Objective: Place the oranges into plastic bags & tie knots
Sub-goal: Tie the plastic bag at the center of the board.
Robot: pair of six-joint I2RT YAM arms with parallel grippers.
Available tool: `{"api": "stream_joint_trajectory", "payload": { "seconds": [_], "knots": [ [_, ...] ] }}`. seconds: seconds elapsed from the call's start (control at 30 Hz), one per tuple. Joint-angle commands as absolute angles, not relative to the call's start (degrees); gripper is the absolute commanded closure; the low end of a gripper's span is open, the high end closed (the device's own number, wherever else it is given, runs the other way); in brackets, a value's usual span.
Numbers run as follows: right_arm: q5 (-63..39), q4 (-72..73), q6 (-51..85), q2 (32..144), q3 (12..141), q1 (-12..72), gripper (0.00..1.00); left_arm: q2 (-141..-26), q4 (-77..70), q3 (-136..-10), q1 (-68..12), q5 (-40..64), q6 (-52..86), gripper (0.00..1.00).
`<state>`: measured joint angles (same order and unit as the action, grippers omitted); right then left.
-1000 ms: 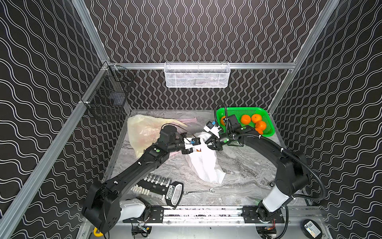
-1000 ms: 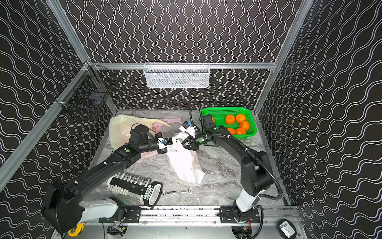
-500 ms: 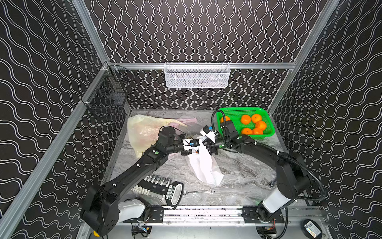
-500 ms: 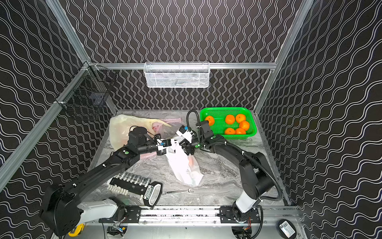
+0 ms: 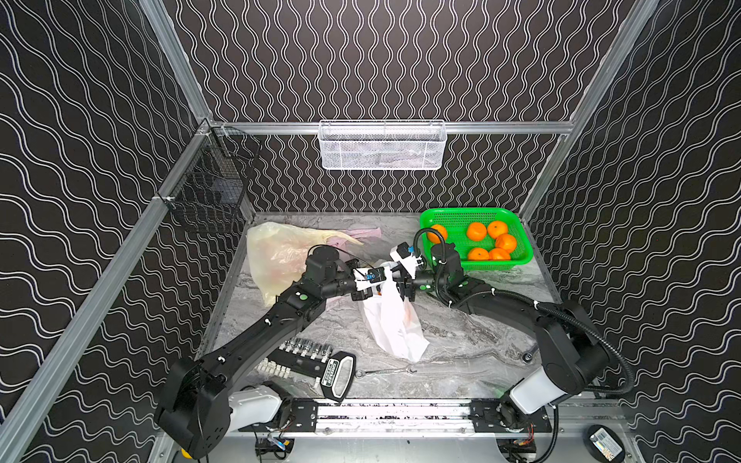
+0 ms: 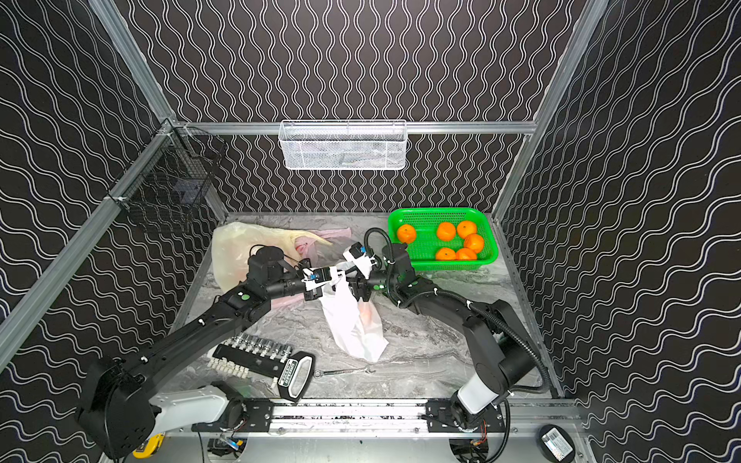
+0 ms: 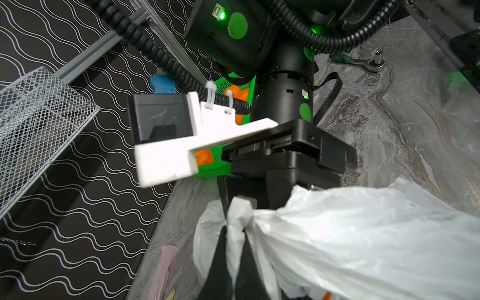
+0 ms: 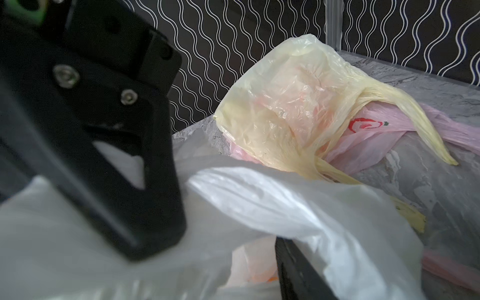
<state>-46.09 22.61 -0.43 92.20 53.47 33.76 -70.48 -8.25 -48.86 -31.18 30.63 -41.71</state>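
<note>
**Figure. Loading the white bag, one handle held up by the left arm.**

At table centre stands the white bag (image 5: 391,324). One handle is pinched tight in the left gripper (image 7: 235,233). The right gripper (image 5: 404,288) sits at the bag's mouth with its jaws spread, film draped over one finger. Orange shows faintly through the bag, but how many are inside I cannot tell. Six oranges (image 5: 476,230) lie in the green basket (image 5: 469,210) at 2 o'clock. There are three bags: the white one, a yellowish bag (image 5: 276,256) at 10 o'clock, and a pink bag (image 8: 363,140) partly under it. The next move is probably for the right arm to close its gripper on the film at the bag's mouth.

A robotics lab cell: aluminium frame (image 5: 501,127), wavy-patterned walls (image 5: 361,60), robot arms (image 5: 260,336) on a base rail (image 5: 381,413).
</note>
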Motion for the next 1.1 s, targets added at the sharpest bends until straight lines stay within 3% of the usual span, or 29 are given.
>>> {"api": "stream_joint_trajectory", "payload": {
  "seconds": [0.0,0.1,0.27,0.43,0.77,1.0,1.07],
  "knots": [
    [-45.79,29.36,2.64,92.67,53.0,34.44,0.46,-70.14,-11.22,-48.47,-31.07,30.74,-38.63,1.0],
    [-44.55,30.31,3.56,92.92,52.78,34.63,0.56,-69.89,-11.0,-48.6,-31.06,29.88,-37.0,1.0],
    [-40.98,28.61,2.13,90.61,50.85,34.68,0.83,-69.19,-9.36,-48.84,-31.05,26.6,-35.43,1.0],
    [-37.28,22.61,-1.76,87.41,50.96,34.57,1.0,-68.16,-6.74,-49.44,-30.98,25.42,-34.48,1.0],
    [-25.78,0.32,-16.11,81.73,58.41,34.62,1.0,-67.62,5.85,-53.43,-30.9,22.27,-29.29,1.0],
    [-17.33,-9.3,-24.63,79.96,64.06,35.68,1.0,-66.65,10.61,-54.38,-30.94,32.44,-23.88,1.0],
    [-16.79,-10.65,-25.99,79.78,64.32,35.87,1.0,-67.12,12.07,-54.93,-30.87,33.96,-23.51,0.93]
  ]
}}
